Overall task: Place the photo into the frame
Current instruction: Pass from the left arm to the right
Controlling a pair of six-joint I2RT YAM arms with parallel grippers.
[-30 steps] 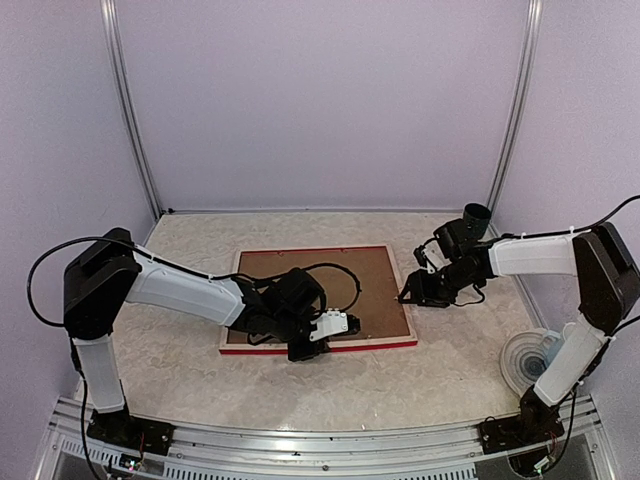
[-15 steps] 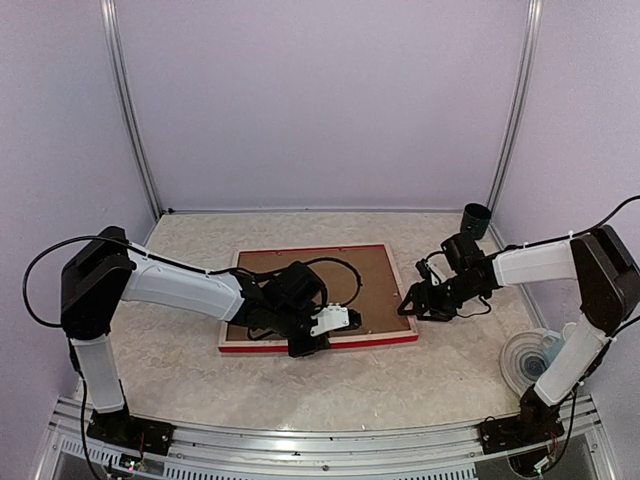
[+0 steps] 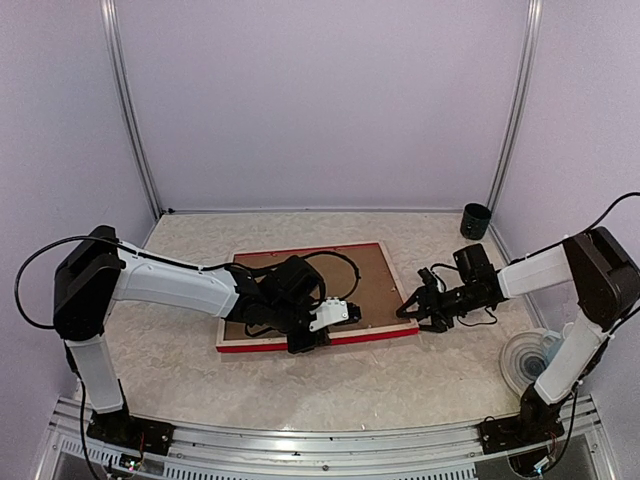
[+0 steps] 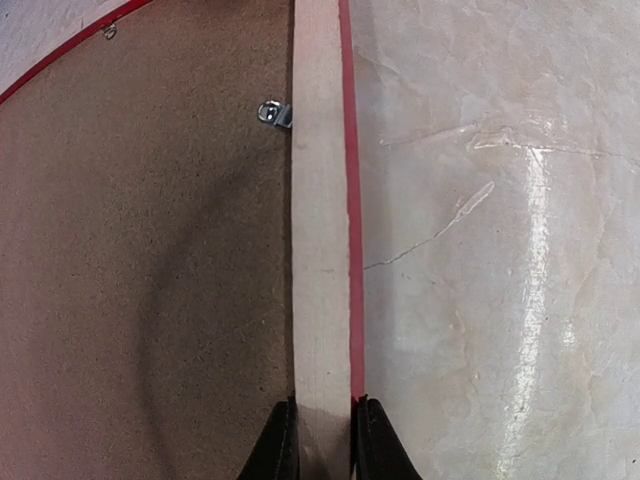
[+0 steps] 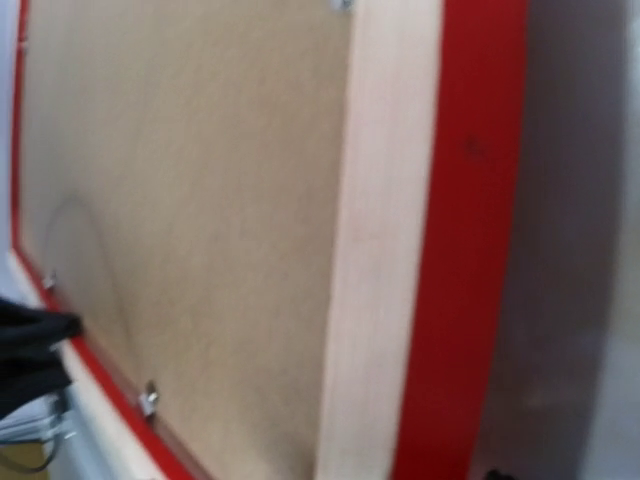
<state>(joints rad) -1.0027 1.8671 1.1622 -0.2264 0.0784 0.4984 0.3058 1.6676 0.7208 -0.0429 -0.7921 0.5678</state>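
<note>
- The frame (image 3: 262, 345) lies back-side up on the counter (image 3: 450, 390), mid-counter, its red outer edge and pale rails showing.
- A brown backing panel (image 3: 375, 280) fills the frame's opening. The left wrist view shows a small metal clip (image 4: 272, 112) on the panel against the pale rail.
- The left fingers (image 4: 282, 450) are clamped on the frame's near rail, one finger on the panel side and one on the red outer side. The overhead view places this grip roughly mid-length along the rail.
- The right fingers (image 3: 412, 310) sit at the frame's right rail, close to its near-right corner. They appear spread apart, and I cannot tell whether they touch the rail.
- The right wrist view is blurred, showing mostly pale rail, red edge and panel at close range.
- A dark cup (image 3: 476, 219) stands upright at the far-right corner of the counter, well apart from the frame.
</note>
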